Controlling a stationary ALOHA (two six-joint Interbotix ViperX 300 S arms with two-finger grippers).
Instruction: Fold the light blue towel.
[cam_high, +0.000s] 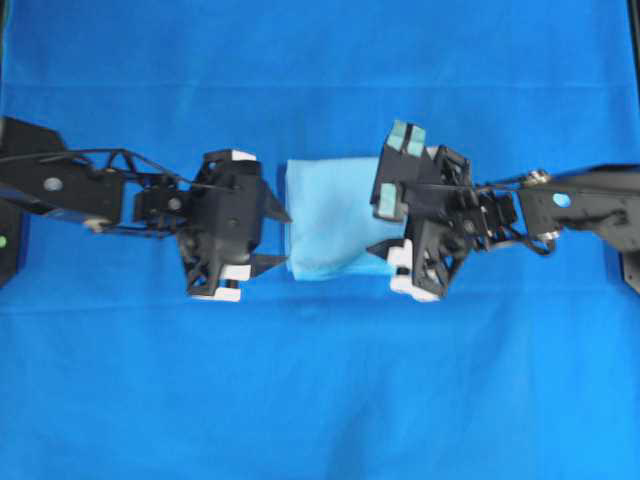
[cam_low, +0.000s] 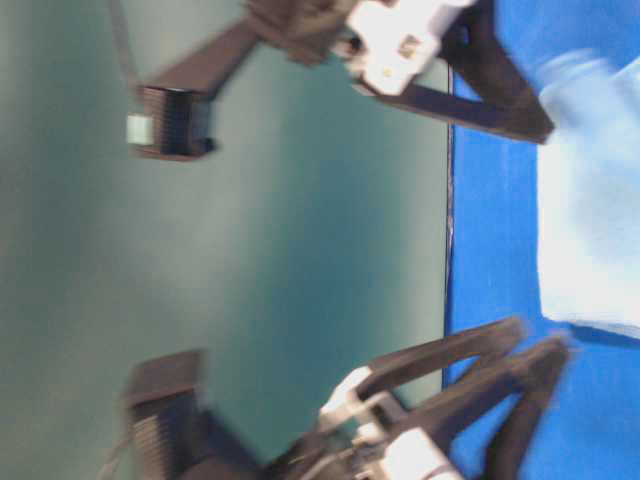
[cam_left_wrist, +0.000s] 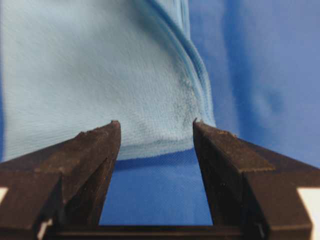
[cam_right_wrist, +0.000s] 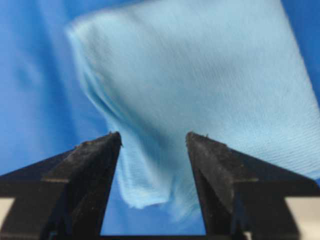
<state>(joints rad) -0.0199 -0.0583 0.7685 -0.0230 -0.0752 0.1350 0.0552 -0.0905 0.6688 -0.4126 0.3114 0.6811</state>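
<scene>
The light blue towel lies folded into a small rectangle on the blue covering, midway between both arms. My left gripper stands at its left edge. In the left wrist view that gripper is open, and the towel's hemmed edge lies just past the fingertips, untouched. My right gripper hangs over the towel's right side. In the right wrist view it is open, and a blurred corner of the towel shows loose between the fingers, not pinched.
The royal-blue table covering spreads all around the towel. The table-level view is blurred and turned sideways. It shows the covering's edge against a dark green backdrop, with black gripper fingers close to the towel.
</scene>
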